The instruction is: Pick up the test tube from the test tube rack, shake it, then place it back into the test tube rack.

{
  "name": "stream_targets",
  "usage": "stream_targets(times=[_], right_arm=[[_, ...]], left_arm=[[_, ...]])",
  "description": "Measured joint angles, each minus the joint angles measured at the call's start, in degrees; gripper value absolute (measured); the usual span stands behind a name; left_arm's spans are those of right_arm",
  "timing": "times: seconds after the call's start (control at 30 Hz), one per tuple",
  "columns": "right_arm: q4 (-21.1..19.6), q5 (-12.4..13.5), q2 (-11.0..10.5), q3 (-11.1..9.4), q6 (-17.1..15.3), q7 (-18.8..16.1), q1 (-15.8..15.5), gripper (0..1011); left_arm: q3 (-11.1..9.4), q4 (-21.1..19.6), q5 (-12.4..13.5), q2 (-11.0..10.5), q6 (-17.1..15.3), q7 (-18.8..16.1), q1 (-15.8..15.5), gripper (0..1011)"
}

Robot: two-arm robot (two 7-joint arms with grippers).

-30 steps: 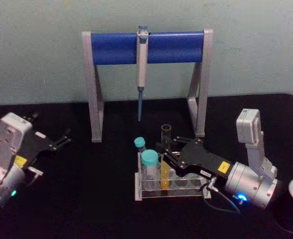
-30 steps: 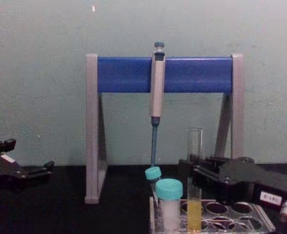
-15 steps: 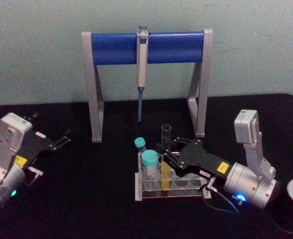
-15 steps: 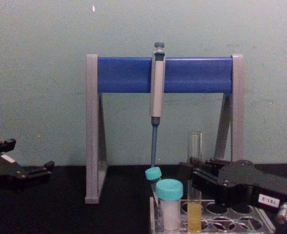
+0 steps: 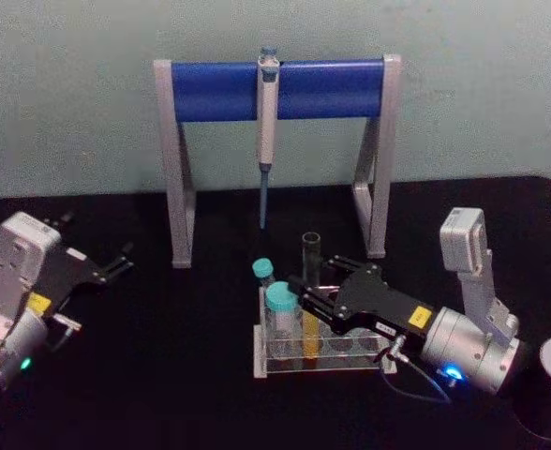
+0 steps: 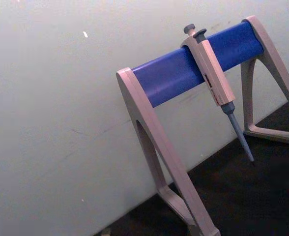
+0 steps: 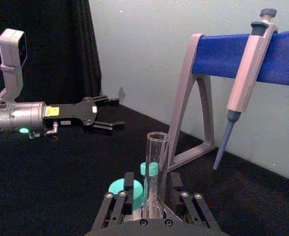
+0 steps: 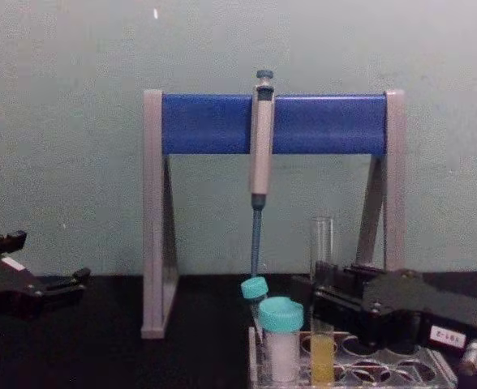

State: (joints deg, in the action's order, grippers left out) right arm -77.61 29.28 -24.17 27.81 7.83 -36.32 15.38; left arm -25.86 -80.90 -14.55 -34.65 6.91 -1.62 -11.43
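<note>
Right gripper opening around the test tube, seated in the test tube rack; left gripper released, parked. Lift straight, or you tip neighbouring tubes.

The test tube rack sat at lower centre of the head view, with the test tube standing upright in it and two capped tubes just to its left. The pipette stand stood behind at upper centre, a pipette hanging from its bar. The right gripper reached in from the lower right to the test tube, and the left gripper lay at the left edge.
</note>
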Motion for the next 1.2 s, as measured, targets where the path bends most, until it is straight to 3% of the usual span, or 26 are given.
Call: stream_targets(times=[0.3, 0.63, 0.93, 1.2], right_arm=[[-0.02, 0.09, -0.02, -0.01, 0.04, -0.05, 0.01, 736], [-0.07, 0.16, -0.02, -0.01, 0.09, -0.09, 0.0, 998], [-0.25, 0.29, -0.02, -0.1, 0.14, -0.21, -0.02, 1000], [-4.11, 0.74, -0.9, -1.52, 1.39, 0.1, -1.0, 1000]], left_arm=[[0.0, 0.0, 0.0, 0.0, 0.0, 0.0, 0.0, 1001], [0.0, 0.0, 0.0, 0.0, 0.0, 0.0, 0.0, 1001], [0.0, 0.0, 0.0, 0.0, 0.0, 0.0, 0.0, 1001], [0.0, 0.0, 0.0, 0.0, 0.0, 0.0, 0.0, 1001]])
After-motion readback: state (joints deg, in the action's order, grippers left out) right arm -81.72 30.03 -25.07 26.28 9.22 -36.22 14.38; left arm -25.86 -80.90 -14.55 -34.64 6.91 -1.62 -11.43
